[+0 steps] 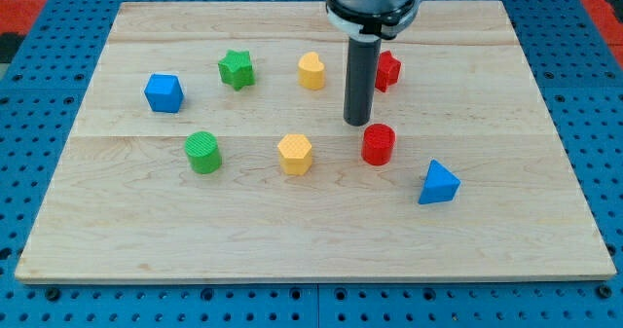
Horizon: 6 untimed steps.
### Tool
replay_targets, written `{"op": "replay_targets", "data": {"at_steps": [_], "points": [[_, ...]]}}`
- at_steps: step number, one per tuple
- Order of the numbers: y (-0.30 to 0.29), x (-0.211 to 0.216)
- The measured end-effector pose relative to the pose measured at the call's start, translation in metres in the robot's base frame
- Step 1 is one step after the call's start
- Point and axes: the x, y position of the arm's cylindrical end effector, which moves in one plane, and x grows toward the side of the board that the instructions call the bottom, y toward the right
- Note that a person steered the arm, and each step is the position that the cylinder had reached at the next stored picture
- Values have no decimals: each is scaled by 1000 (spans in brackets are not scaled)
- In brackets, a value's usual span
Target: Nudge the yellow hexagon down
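Note:
The yellow hexagon (295,154) lies on the wooden board (311,231) a little left of centre. My tip (356,123) stands to the hexagon's upper right, about one block width away, not touching it. A red cylinder (378,144) sits just right of and below the tip. A second yellow block (311,71), heart-like in shape, lies above the hexagon, left of the rod.
A red block (388,70) is partly hidden behind the rod. A green star (236,68) and a blue cube (164,92) lie at the upper left, a green cylinder (203,152) left of the hexagon, a blue triangle (438,183) at the lower right.

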Motion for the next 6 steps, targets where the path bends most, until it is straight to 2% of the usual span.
{"op": "replay_targets", "data": {"at_steps": [2, 4, 5, 6], "points": [[37, 31], [35, 31], [9, 9], [-43, 3]]}}
